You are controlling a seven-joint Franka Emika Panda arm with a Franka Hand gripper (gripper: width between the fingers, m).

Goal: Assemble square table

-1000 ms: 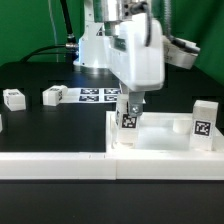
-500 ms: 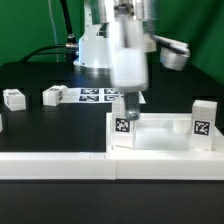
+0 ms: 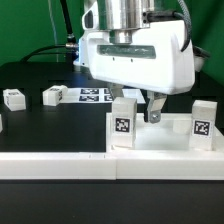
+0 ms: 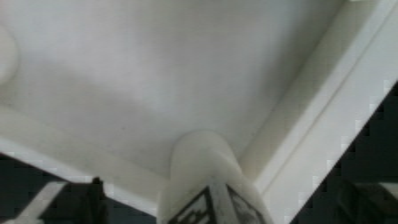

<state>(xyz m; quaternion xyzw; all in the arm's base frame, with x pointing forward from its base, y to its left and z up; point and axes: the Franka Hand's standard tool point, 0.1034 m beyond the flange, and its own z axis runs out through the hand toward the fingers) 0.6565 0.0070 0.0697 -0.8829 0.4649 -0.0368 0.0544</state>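
Observation:
The white square tabletop (image 3: 160,146) lies upside down at the front, on the exterior view's right. A tagged white leg (image 3: 123,126) stands upright in its near left corner. A second leg (image 3: 203,119) stands at the right corner. My gripper (image 3: 137,108) hangs just over the first leg, open, with one dark finger (image 3: 153,109) beside the leg and not touching it. In the wrist view the leg (image 4: 212,178) rises between my gripper (image 4: 222,208), whose fingertips stand well apart from it, above the tabletop's inner face (image 4: 160,80).
Two loose white legs (image 3: 14,98) (image 3: 53,95) lie on the black table on the exterior view's left. The marker board (image 3: 95,96) lies to the right of them near the robot base. A long white rail (image 3: 55,165) runs along the front edge.
My gripper has let go of the corner leg and opened wide. The wrist has turned broadside to the exterior camera. The leg stays upright in its socket.

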